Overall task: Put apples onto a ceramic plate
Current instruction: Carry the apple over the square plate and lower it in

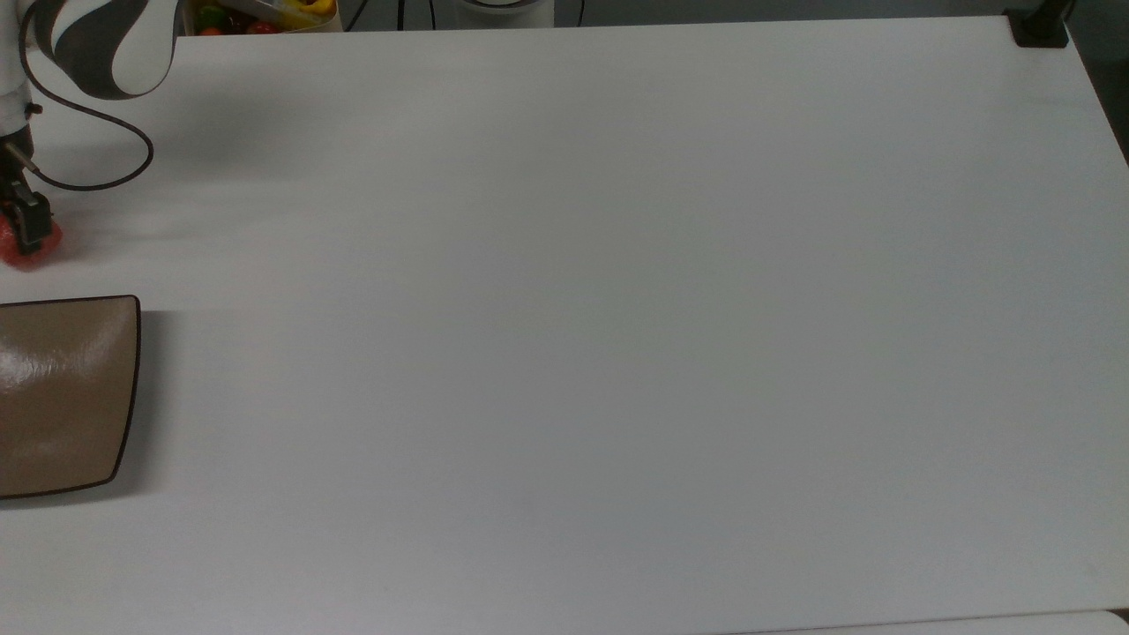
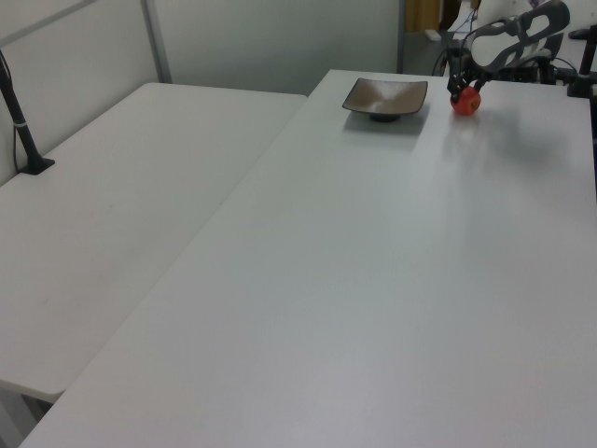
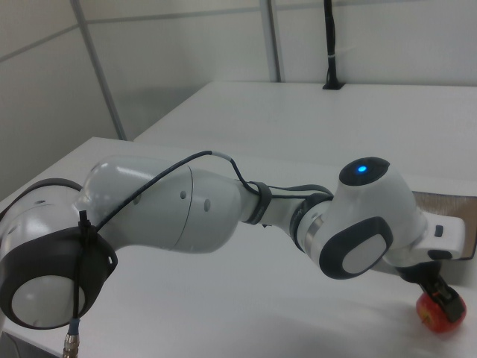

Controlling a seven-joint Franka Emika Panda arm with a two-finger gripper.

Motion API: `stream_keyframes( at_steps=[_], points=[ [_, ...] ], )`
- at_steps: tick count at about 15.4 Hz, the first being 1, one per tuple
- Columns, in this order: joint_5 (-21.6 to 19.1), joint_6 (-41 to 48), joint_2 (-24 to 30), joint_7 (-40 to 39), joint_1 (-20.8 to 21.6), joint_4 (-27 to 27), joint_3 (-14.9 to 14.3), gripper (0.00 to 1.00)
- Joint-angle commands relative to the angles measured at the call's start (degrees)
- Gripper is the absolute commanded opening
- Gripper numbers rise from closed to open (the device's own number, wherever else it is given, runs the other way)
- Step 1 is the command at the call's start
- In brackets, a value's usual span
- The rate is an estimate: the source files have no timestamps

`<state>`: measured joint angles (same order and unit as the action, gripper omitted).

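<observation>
At the far-left edge of the top view: the pincer (image 1: 22, 225) sits down over the apple (image 1: 33, 251), on the white surface (image 1: 617, 309) just beside the ceramic plate (image 1: 66, 392).

Apple: on the surface, not on the plate; in the left view it lies to the plate's right, a small gap between them.

Pincer state: fingers straddle the apple (image 2: 465, 101) on two sides in the left view; they press it.

Plate: nothing on it, glossy, standing on a dark foot in the left view (image 2: 386, 96).

Risk, slip: the apple is round and smooth; a grip off its middle would likely squeeze it out sideways.

Risk, roll: if nudged once out of the grip, it may roll off toward the nearby edge of the surface.

Risk, release: dropped from height onto the glossy, dished plate, it could bounce or roll out.

Hidden: in the right view the arm's wrist covers most of the pincer (image 3: 440, 292); one dark finger overlaps the apple (image 3: 436, 313).

Cut off: the top view crops the plate's left part and a sliver of the apple.

Background: a bin of coloured items (image 1: 256, 13) at the top edge, contents unclear.
</observation>
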<state>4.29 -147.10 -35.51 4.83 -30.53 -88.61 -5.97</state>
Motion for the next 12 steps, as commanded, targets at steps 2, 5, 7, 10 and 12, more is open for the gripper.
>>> stream_keyframes(
  at_steps=[2, 5, 7, 10, 12],
  points=[
    [0.81, -0.39, 2.71, 0.71, -0.15, 0.02, 0.17, 0.49],
    [-0.24, -0.03, 6.93, 0.88, -0.59, -0.95, 1.13, 0.49],
    [-0.6, -0.12, 7.82, 1.06, -0.24, -0.6, 1.93, 0.49],
    [-1.65, -0.82, 7.82, 1.85, 0.55, -0.07, 3.06, 0.49],
    [-1.65, -2.48, 7.13, 1.85, 1.6, 1.23, 4.39, 0.49]
  ],
)
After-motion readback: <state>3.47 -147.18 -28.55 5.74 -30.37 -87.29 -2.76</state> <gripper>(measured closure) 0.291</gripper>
